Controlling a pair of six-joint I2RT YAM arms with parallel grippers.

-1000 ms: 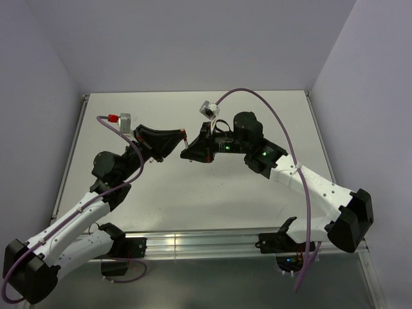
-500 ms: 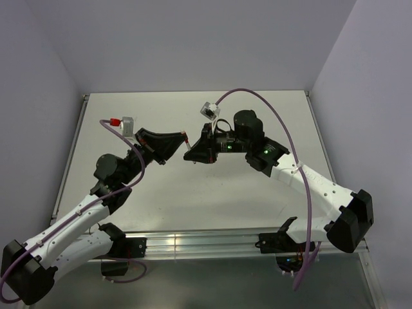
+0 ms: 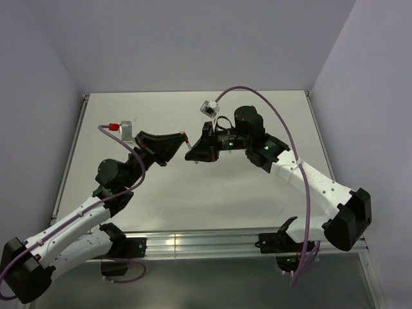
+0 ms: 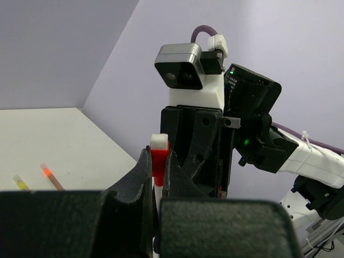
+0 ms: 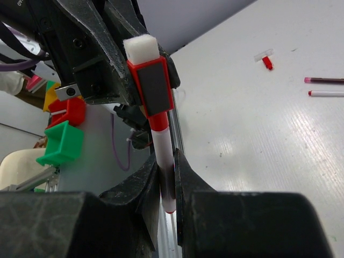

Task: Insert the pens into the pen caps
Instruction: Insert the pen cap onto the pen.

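Above the middle of the table the two grippers meet tip to tip. My left gripper [image 3: 183,137] [image 4: 157,158] is shut on a red pen cap [image 4: 159,160] [image 5: 152,88] with a white end. My right gripper [image 3: 188,154] [image 5: 167,161] is shut on the white barrel of a pen [image 5: 166,161]. The cap sits over the top end of this pen, in line with it. Both are held in the air, clear of the table [image 3: 193,187]. The left gripper's black fingers [image 5: 107,54] rise behind the cap in the right wrist view.
In the right wrist view a small red cap [image 5: 267,62], a dark red pen [image 5: 325,80] and a white pen [image 5: 327,93] lie loose on the table. The left wrist view shows a yellow-tipped pen [image 4: 20,183] and an orange-tipped pen [image 4: 51,177] lying there.
Both arms have shifted slightly, the left elbow drifting left. The grippers stay joined at the pen and cap, and neither has opened.
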